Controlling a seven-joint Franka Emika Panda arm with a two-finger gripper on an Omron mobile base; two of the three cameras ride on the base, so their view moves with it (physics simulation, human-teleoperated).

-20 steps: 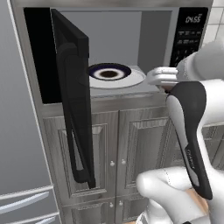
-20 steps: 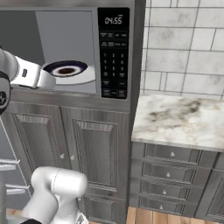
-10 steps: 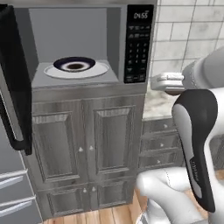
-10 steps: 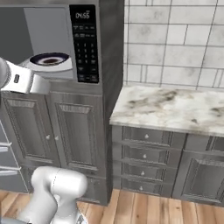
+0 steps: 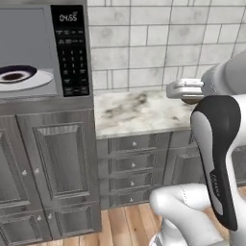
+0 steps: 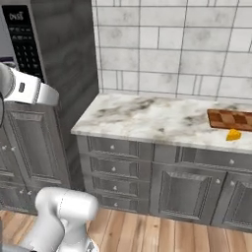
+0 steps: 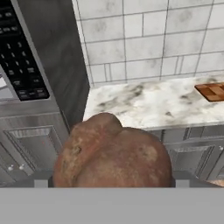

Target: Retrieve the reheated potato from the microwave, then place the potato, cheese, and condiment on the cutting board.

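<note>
End effector point(image 7: 112, 186) clamped on potato point(image 7: 113, 153), fingertips hidden; cutting board point(image 6: 230, 119) cut off at edge.

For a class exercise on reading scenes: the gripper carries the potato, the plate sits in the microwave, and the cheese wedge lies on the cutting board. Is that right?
Not quite. In the right base view the cheese wedge lies on the counter in front of the cutting board, not on it. The gripper does carry the potato, and the plate sits in the microwave.
</note>
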